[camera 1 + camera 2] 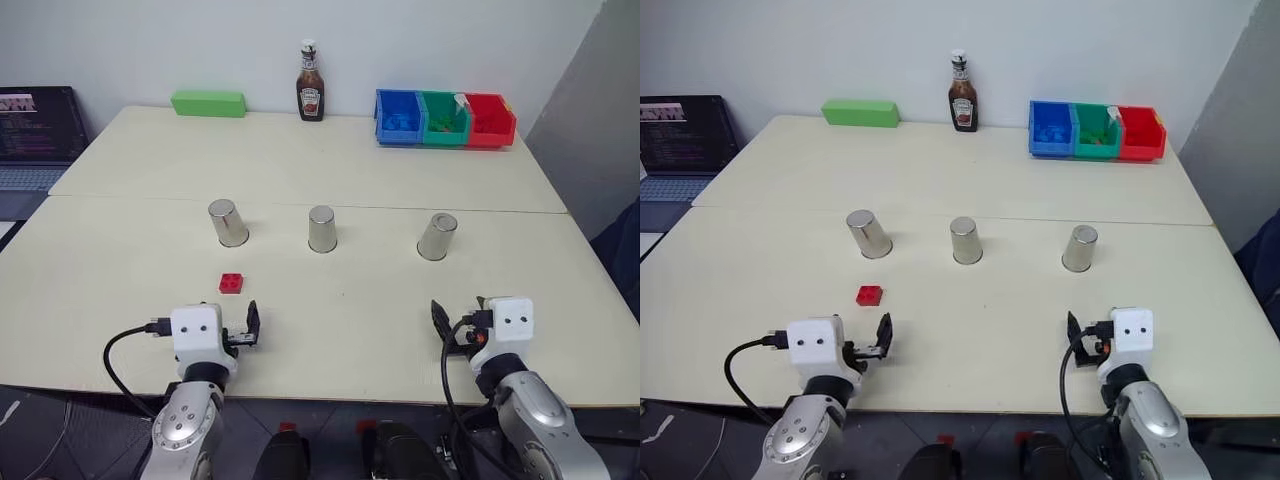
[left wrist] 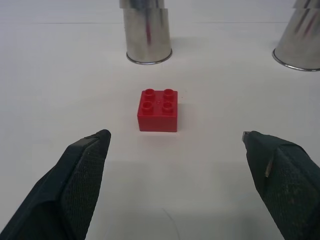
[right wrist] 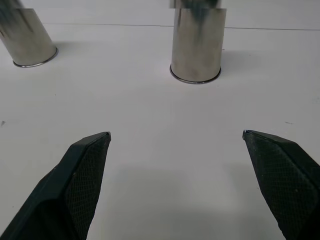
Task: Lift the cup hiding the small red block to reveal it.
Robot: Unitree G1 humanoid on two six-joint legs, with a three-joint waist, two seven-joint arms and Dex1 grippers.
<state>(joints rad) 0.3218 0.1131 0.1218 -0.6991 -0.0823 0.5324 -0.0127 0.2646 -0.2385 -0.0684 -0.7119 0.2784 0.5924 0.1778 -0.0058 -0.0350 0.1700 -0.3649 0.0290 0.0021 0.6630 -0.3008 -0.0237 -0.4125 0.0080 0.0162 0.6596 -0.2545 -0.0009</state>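
Cups inverted, red block uncovered

Three silver cups stand inverted in a row across the table (image 1: 120,260); the small red block (image 1: 231,283) lies bare in front of the left cup (image 1: 228,222), just ahead of the left gripper (image 2: 175,150). Both grippers — the right gripper (image 3: 175,150) too — are held wide apart, empty. No cup hides the block yet, so any lift is best withheld.

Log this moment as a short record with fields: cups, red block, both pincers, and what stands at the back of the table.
cups: three silver cups upside down in a row, left cup, middle cup, right cup
red block: small red block uncovered on the table, in front of the left cup
left pincer: open, empty, block ahead of it
right pincer: open, empty
back edge: green box, sauce bottle, blue, green and red bins
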